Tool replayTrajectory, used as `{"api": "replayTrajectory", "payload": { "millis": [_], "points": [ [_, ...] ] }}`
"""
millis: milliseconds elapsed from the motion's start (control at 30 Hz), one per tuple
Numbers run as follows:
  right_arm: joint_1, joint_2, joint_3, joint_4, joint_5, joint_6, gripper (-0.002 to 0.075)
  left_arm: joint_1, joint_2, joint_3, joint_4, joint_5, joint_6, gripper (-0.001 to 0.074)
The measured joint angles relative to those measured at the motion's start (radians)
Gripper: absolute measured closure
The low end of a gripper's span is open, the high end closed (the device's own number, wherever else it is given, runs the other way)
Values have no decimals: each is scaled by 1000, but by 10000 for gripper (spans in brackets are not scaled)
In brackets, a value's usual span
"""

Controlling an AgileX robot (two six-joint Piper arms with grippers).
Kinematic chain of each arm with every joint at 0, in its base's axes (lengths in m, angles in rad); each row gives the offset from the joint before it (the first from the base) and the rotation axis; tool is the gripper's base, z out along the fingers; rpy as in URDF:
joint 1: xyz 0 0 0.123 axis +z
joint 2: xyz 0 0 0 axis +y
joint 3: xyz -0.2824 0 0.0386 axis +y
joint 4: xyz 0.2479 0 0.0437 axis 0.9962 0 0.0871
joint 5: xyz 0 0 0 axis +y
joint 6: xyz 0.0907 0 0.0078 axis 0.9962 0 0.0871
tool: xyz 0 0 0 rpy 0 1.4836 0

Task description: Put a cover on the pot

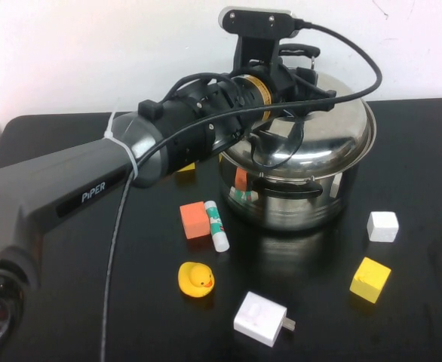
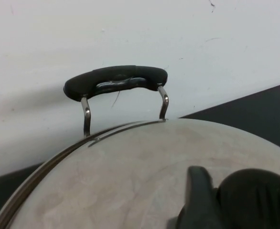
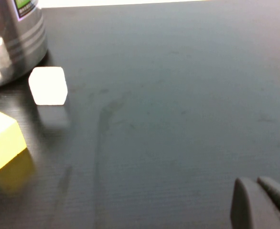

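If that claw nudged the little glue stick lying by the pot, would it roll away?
Probably. The glue stick is a round tube lying on its side on the smooth black table, so a sideways push would likely roll it. It looks small and light. The orange block right beside it might stop it rolling that way.
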Motion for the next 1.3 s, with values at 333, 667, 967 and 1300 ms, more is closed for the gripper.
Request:
{"api": "replayTrajectory", "payload": {
  "millis": [333, 667, 967, 1300],
  "points": [
    [0, 0, 0, 0, 0, 0, 728, -2, -35, 0, 8, 59, -10, 296],
    [0, 0, 0, 0, 0, 0, 728, -4, -206, 0, 135, 212, -11, 526],
    [0, 0, 0, 0, 0, 0, 728, -4, -389, 0, 228, 339, -19, 724],
    [0, 0, 0, 0, 0, 0, 728, -4, -725, 136, 257, 485, -17, 735]
  ]
}}
